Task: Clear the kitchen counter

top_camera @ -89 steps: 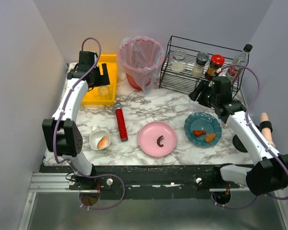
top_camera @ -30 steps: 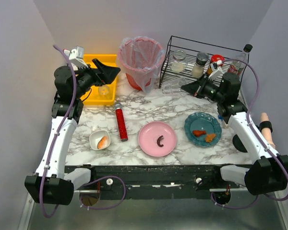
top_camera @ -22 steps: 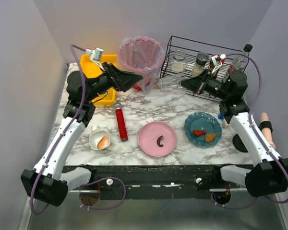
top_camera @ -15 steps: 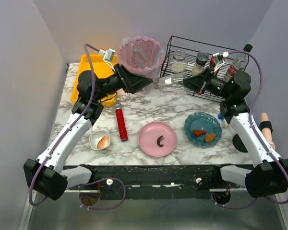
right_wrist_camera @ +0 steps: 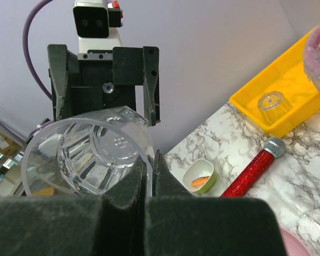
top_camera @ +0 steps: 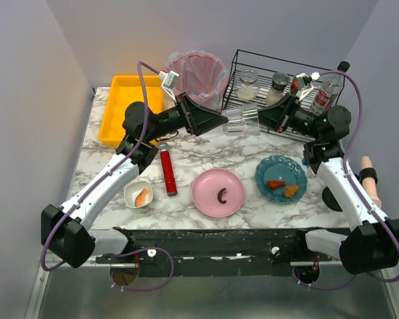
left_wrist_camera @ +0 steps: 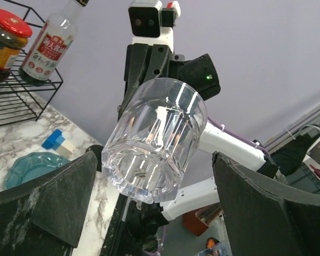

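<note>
Kitchen counter (top_camera: 206, 149): white marble (grey veins), dark-edged.

The left claw (top_camera: 216, 122) swings away from the yellow tray (top_camera: 123, 109) toward the middle, jaws wide. The right claw (top_camera: 269, 114) holds a clear glass (top_camera: 241, 119) off the surface (top_camera: 206, 149) as the left claw comes to meet it.

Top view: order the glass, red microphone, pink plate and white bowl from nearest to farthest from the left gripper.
1. Glass, just right of the left gripper.
2. Red microphone, below-left.
3. Pink plate, front centre.
4. White bowl, front left.
</note>
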### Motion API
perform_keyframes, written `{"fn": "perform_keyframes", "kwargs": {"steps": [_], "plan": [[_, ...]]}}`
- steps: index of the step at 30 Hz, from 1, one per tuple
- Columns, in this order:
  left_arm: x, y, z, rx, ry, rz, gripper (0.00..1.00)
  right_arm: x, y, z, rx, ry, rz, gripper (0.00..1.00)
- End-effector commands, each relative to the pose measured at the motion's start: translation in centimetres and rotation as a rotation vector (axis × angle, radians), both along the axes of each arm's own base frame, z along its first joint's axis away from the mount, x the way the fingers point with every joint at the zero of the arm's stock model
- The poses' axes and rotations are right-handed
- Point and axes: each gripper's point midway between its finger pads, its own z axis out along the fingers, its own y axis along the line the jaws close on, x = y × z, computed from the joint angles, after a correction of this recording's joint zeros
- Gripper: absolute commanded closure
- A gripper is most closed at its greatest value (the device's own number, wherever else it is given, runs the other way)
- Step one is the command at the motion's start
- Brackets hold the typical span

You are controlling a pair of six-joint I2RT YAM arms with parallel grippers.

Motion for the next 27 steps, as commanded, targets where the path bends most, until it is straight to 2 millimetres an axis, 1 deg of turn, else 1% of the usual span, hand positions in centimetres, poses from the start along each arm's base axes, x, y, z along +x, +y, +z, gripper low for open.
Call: {"fn": "perform_keyframes", "kwargs": {"steps": [1,10,13,17,23,27], "plan": [[-1.3,-0.7,0.4,-0.041,-0.009,-0.073,0.01,-1.0,0.0,0.6,0.009,-0.042,0.025,0.99],[-1.9,-2.1,-0.6,-0.038,0.028,-0.126,0.01,-1.1,0.0,0.6,0.021,-0.046,0.029,0.99],[-2.2,-2.3,-0.3,-0.042,0.021,-0.139,0.01,-1.0,0.0,0.4,0.020,-0.042,0.027,0.99],[-2.3,-2.5,-0.5,-0.035,0.025,-0.152,0.01,-0.8,0.0,0.3,0.028,-0.039,0.025,0.99],[-2.7,-2.6,-0.2,-0.043,0.019,-0.180,0.01,-0.7,0.0,0.2,0.034,-0.038,0.023,0.99],[-2.9,-2.9,-0.3,-0.042,0.021,-0.193,0.01,-0.6,0.0,0.1,0.038,-0.030,0.024,0.99]]}}
